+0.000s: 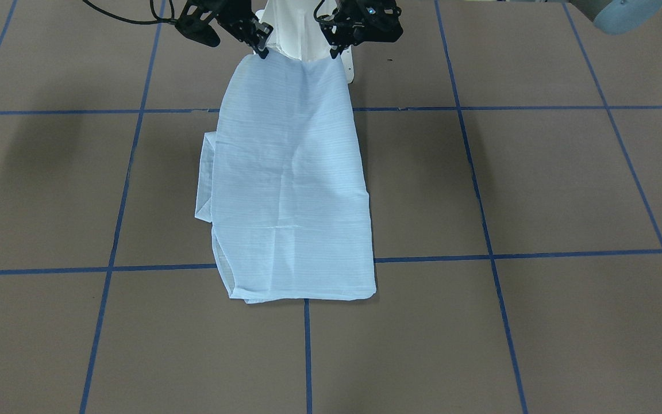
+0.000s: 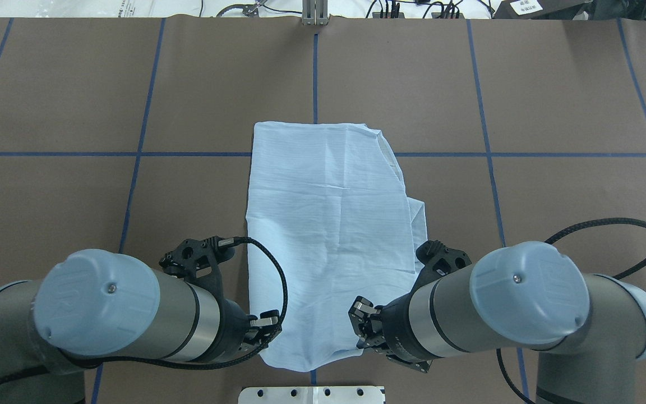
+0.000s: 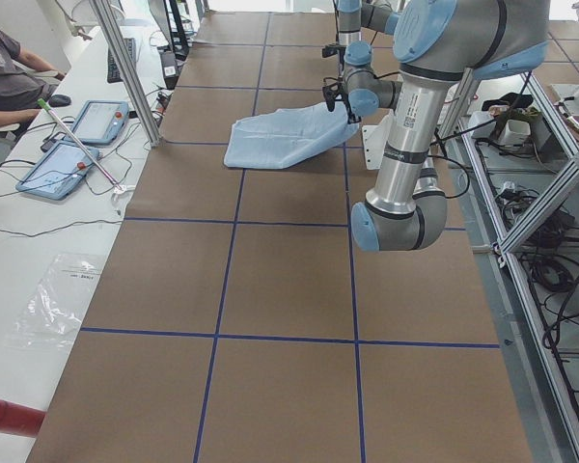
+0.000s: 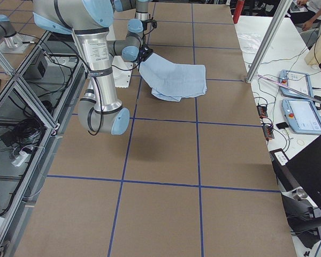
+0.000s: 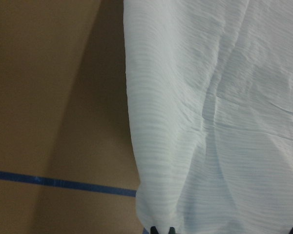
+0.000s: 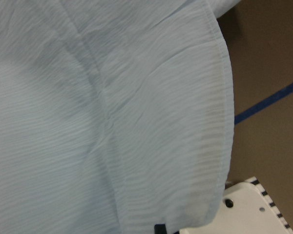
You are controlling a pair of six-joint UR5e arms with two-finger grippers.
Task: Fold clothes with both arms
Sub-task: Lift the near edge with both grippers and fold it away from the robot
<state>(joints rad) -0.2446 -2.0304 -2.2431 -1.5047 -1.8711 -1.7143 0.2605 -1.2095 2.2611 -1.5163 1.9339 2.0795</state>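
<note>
Here was the shirt (image 1: 291, 190), stretched as one long narrow panel down the middle of the front-facing view. Its far end lay flat on the table (image 1: 538, 172) at lower centre, and its robot-side end was raised off the surface at top centre. The right gripper (image 1: 262, 50), at the top just left of centre, was pinched narrow on one raised corner. The left gripper (image 1: 334, 53), close by on its right, was clamped on the other. The wrist views agreed: fabric ran right down to the black tips at the bottom edge of each.

How far along? No sleeve or collar showed, so the sides looked already turned in. One loose flap (image 1: 206, 172) poked out along the panel's left edge at mid-height, a small untidiness. That put the job, by my reading, past the narrowing and at the start of the lengthwise fold. Left to do: carry the held edge over toward the far hem, lay it down square, and perhaps halve it again.
</note>
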